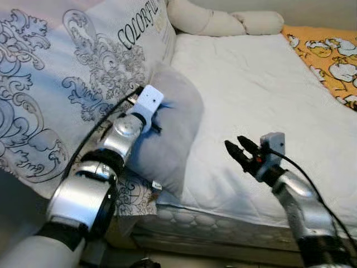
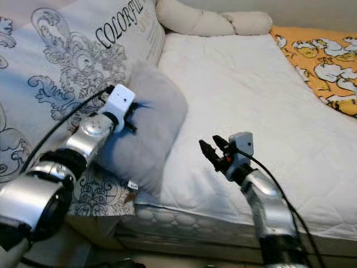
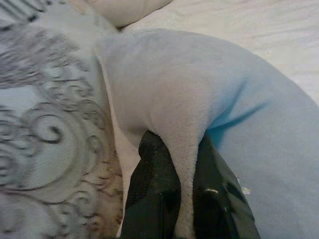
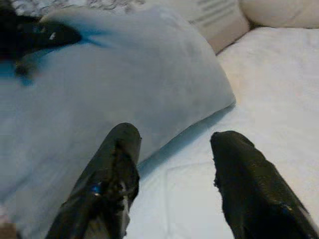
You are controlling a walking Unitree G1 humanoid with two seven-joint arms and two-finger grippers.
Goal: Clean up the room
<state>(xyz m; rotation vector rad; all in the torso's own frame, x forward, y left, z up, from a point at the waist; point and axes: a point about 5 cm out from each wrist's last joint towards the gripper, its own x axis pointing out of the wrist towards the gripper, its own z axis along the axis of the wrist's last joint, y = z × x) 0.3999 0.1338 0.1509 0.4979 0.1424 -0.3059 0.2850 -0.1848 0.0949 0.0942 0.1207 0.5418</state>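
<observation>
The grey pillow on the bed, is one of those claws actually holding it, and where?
Yes. The left gripper pinches a fold of the grey pillow near its edge. The right gripper hovers open, holding nothing.

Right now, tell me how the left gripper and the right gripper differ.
1. The left gripper is shut on a fold of the grey pillow; the right gripper is open and holds nothing.
2. The left gripper touches the grey pillow beside the patterned cushion; the right gripper hovers apart over the white mattress.
Both have two black fingers and point toward the grey pillow.
</observation>
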